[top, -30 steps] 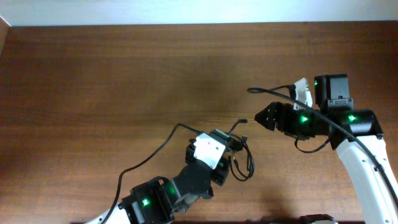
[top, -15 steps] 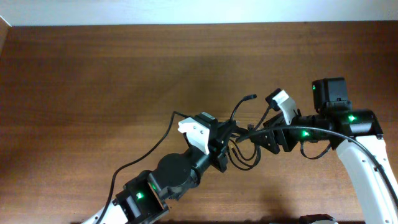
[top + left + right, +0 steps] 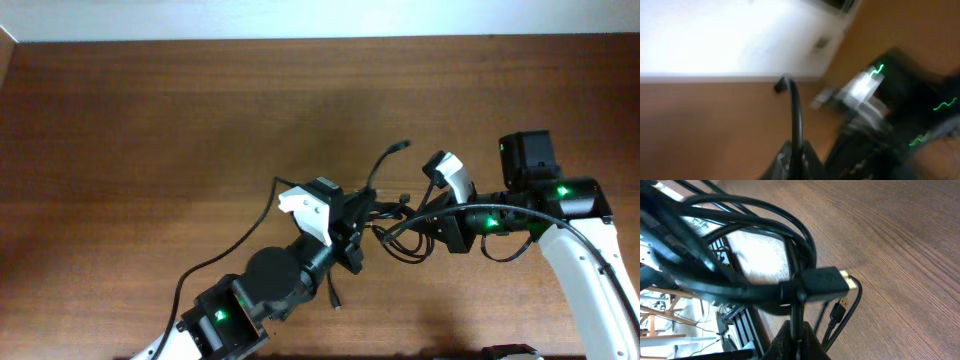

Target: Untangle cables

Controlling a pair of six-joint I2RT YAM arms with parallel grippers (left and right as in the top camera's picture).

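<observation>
The cables (image 3: 400, 228) are thin black cords, bunched in a loose tangle and held above the table between my two grippers. My left gripper (image 3: 358, 228) is shut on one cord. In the left wrist view that cord (image 3: 797, 117) rises from between the fingers of the left gripper (image 3: 796, 161) to a plug end (image 3: 782, 84). My right gripper (image 3: 432, 228) reaches in from the right. In the right wrist view the right gripper (image 3: 797, 339) is shut on a cord below a silver-tipped plug (image 3: 826, 283) and looped cables (image 3: 740, 225). A free end (image 3: 403, 146) sticks up and a plug (image 3: 337, 303) dangles.
Brown wooden table (image 3: 150, 120) all round, with a pale wall strip along its far edge. A thicker black wire (image 3: 230, 262) runs along my left arm, and another (image 3: 560, 222) runs over my right arm. The left wrist view is blurred.
My left gripper has carried the tangle up. My right gripper has moved left into the bundle and shut on a cord. One free end has swung upward.
</observation>
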